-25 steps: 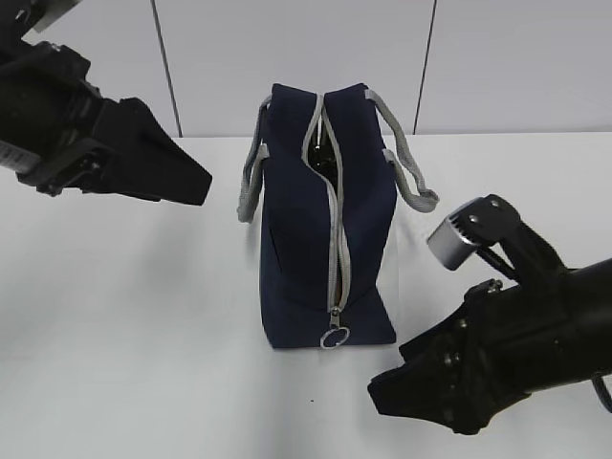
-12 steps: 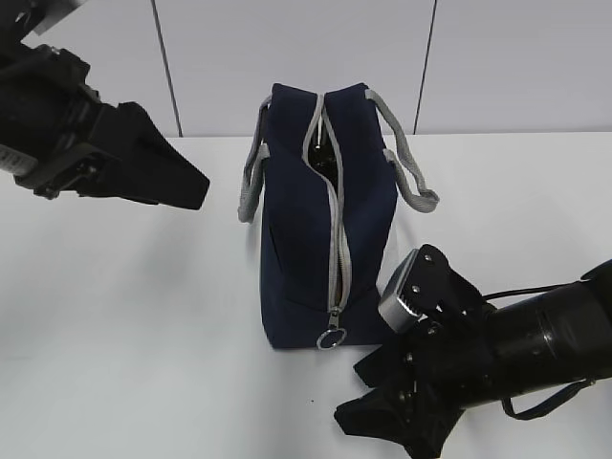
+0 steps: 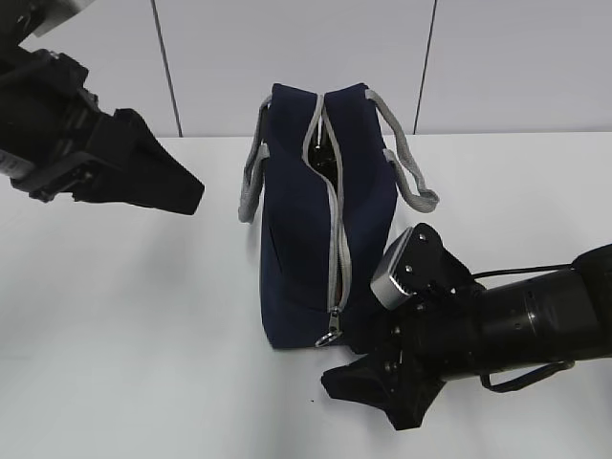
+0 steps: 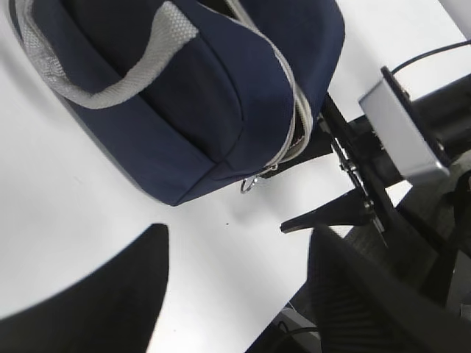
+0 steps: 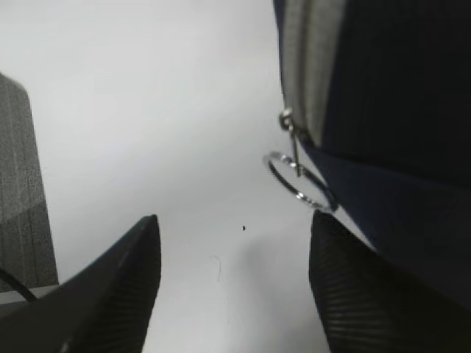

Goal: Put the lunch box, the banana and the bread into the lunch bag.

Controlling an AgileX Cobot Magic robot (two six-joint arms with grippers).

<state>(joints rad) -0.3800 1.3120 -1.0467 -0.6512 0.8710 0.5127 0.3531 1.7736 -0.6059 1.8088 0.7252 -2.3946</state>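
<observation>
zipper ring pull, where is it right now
The ring pull hangs at the near bottom end of the lunch bag, centre of the exterior view, just left of the open right gripper, which is not touching it.

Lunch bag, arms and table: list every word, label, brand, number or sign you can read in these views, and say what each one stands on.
None: no readable text in any view.
The lunch bag: plain navy fabric, no label or logo on the sides shown.
Its ring pull: bare metal, no marking.
The grey camera block on the right arm: blank faces.
The left pincer and right pincer: black, unmarked.
The table: plain white.
</observation>
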